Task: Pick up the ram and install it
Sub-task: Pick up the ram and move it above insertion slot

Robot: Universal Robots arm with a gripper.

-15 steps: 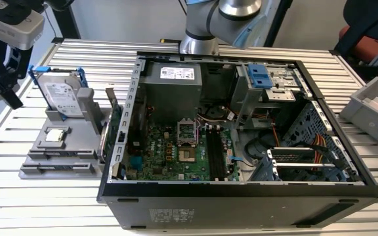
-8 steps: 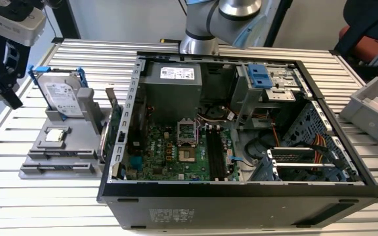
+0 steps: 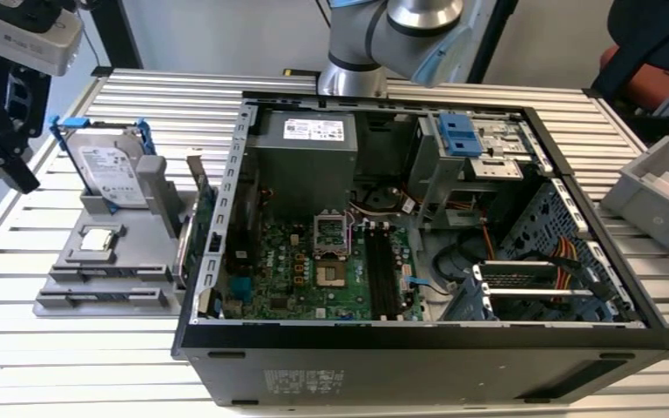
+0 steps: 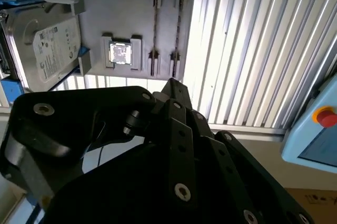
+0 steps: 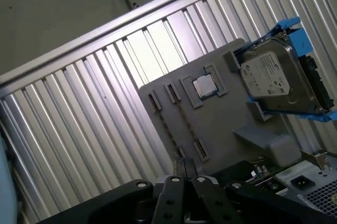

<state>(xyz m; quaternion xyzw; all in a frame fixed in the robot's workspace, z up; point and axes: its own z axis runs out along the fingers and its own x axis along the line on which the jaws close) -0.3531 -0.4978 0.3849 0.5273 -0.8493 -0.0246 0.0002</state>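
Second wrist view showed you the gripper (image 4: 171,83) with its two fingertips brought together into a single point and nothing clamped between them. It hung above the grey holder plate (image 4: 126,3), well apart from it, tips aimed near the end of the plate's two narrow slots.

You could locate the ram (image 4: 155,24) there: a thin dark stick standing on edge in one slot, with a similar strip (image 4: 178,24) just beside it. Whether both were memory sticks could not be told. The processor chip (image 4: 120,53) sat in its square pocket next to them, and the hard drive (image 4: 50,45) stood at the plate's other edge.

Step in hand, by judgement: approach for the pick-up. The ram was not yet lifted, and in the exterior view the black memory slots (image 3: 381,266) inside the open computer case (image 3: 428,344) appeared unfilled. A grasp from this state would call for you to open the jaws and set them across the stick's thin edge.

Printed white labels were present on the hard drive and the power supply (image 3: 306,165); their text was not transcribed.
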